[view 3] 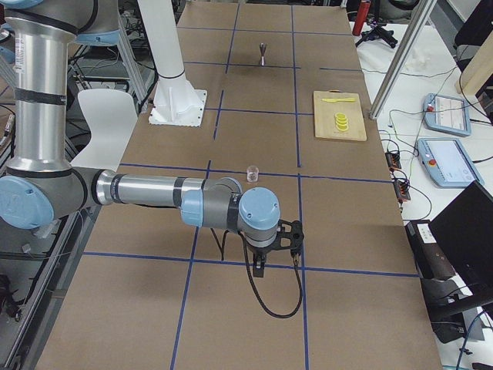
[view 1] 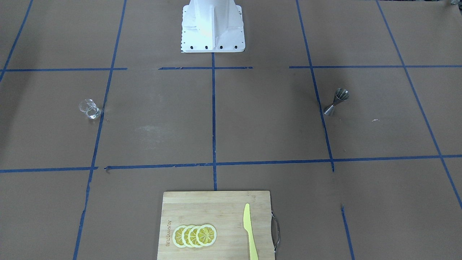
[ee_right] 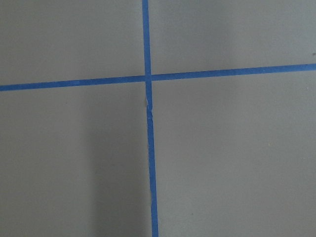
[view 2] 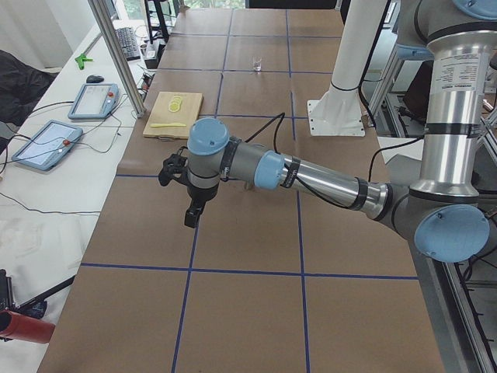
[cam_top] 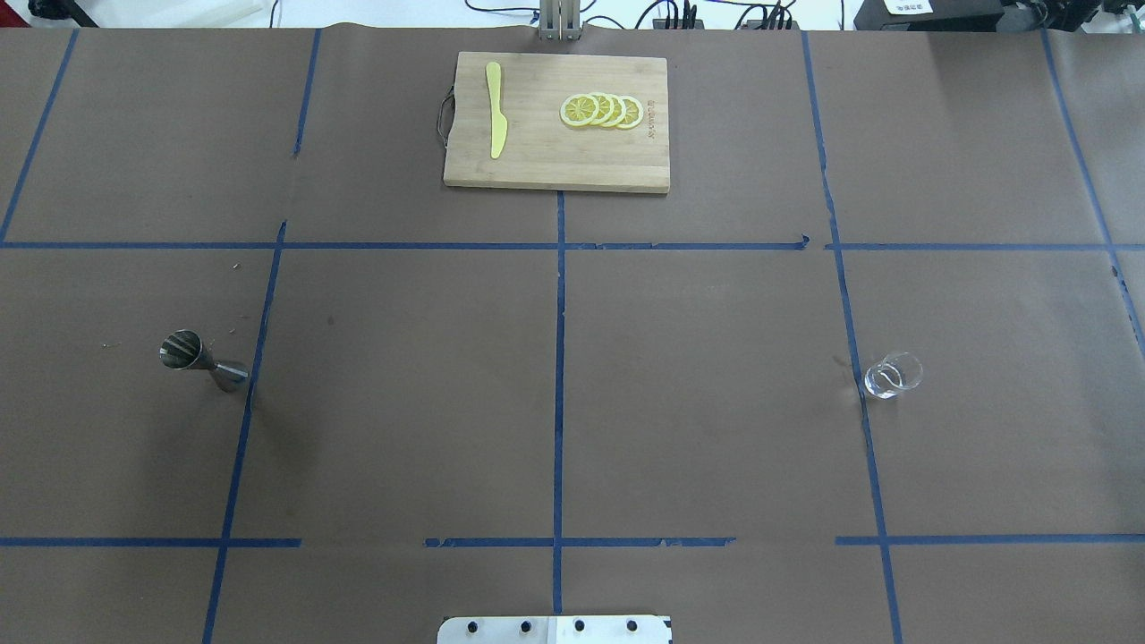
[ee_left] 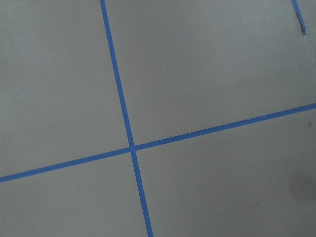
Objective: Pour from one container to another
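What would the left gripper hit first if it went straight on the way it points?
Probably only the paper-covered table, near a blue tape crossing; nothing else shows below the left gripper.

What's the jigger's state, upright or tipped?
Upright: the steel jigger stands on its lower cone, open mouth facing up.

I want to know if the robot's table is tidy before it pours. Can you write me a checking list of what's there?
Surface: brown table with blue tape lines.
Job's things: cup upright on the robot's right; jigger upright on its left; far apart.
Clutter: board at the far edge, with lemon slices and a yellow knife on it.
Grippers: left gripper and right gripper hang over bare table, away from both things; open or shut cannot be told.
Cables: a black cable loops below the right gripper.
Surroundings: tablets on a side bench.
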{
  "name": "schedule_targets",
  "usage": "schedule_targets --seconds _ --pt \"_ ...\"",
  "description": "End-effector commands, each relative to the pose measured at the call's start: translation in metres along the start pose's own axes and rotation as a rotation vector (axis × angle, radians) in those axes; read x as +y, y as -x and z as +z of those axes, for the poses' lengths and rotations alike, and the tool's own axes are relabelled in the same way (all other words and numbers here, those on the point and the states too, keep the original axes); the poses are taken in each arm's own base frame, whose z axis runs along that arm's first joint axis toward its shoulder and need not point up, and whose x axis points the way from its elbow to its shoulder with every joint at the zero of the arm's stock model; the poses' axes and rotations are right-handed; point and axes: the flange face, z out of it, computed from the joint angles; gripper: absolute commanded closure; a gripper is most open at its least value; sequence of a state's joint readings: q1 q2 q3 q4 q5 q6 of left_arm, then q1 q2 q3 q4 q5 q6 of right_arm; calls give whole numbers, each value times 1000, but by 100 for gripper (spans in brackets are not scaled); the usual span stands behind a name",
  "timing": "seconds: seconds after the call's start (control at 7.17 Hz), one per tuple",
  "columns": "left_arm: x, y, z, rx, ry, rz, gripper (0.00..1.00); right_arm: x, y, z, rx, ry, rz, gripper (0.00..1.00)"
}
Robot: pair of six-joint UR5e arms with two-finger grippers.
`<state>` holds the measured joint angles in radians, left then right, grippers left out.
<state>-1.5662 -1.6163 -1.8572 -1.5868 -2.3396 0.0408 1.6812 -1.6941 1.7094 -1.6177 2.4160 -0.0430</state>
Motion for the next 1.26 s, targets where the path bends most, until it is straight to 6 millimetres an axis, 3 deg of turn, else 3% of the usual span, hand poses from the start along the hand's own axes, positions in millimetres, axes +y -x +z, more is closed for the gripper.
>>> schedule_targets --seconds 0.0,0.28,0.42,0.56,0.7,0.98,1.12 --pt "-26 -35 -4 65 -21 66 0 2 6 -5 0 -8 -9 0" --pt "-37 -114 15 168 -37 125 0 3 7 -7 0 -13 -12 0" --pt "-37 -149 14 141 -49 127 0 3 8 -7 1 -14 -16 0" --pt "-33 -199 24 95 -51 94 0 4 8 -7 1 -14 -16 0" --pt "-25 -235 32 93 -44 55 0 3 10 -9 1 -18 -20 0" --pt "1 -297 56 46 -36 -17 0 4 10 -9 1 -18 -20 0" --pt "14 -311 58 52 -22 -33 0 4 10 -9 1 -18 -20 0"
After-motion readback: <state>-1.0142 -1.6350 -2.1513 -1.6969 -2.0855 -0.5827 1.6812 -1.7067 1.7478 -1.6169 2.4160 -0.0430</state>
